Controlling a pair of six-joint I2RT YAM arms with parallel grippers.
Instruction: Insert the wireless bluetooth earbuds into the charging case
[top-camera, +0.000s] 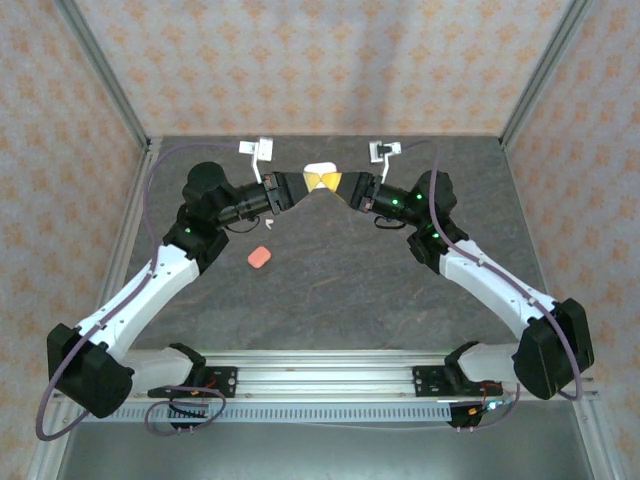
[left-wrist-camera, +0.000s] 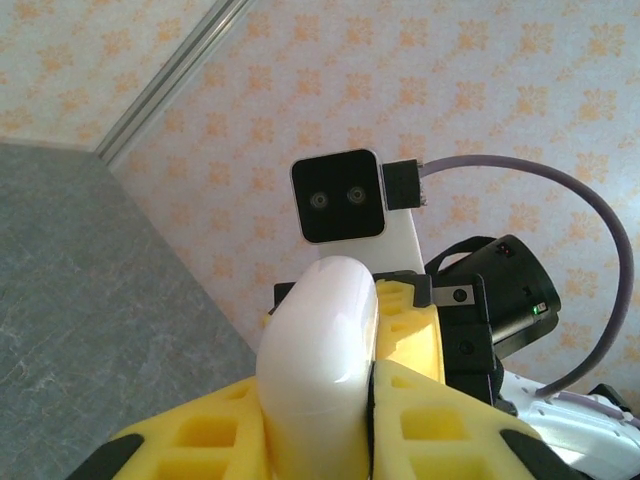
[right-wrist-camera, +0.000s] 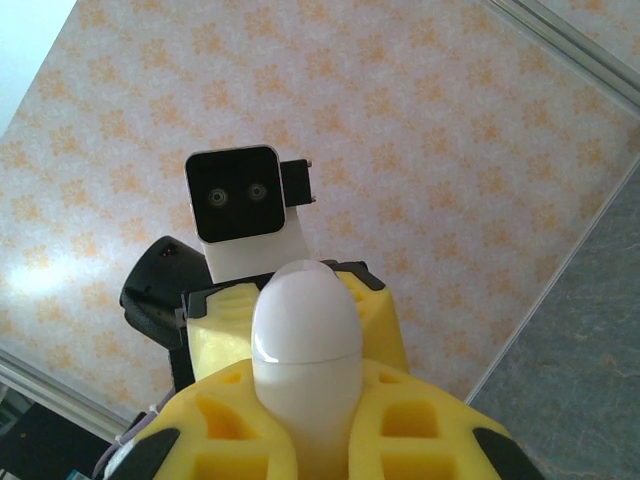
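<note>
A white pebble-shaped charging case (top-camera: 320, 177) hangs above the far middle of the table, held from both sides. My left gripper (top-camera: 311, 185) has its yellow fingers (left-wrist-camera: 200, 440) pressed on the case (left-wrist-camera: 318, 370). My right gripper (top-camera: 332, 187) is shut on the case's lower half (right-wrist-camera: 305, 340), and the lid seam shows closed just above its fingers (right-wrist-camera: 230, 430). A tiny white piece (top-camera: 268, 224), seemingly one of the earbuds, lies on the table below the left wrist.
A pink pebble-like case (top-camera: 259, 257) lies on the grey table (top-camera: 340, 290) left of centre. Patterned walls enclose the back and sides. Each wrist camera faces the other arm's camera (left-wrist-camera: 340, 197) (right-wrist-camera: 235, 195).
</note>
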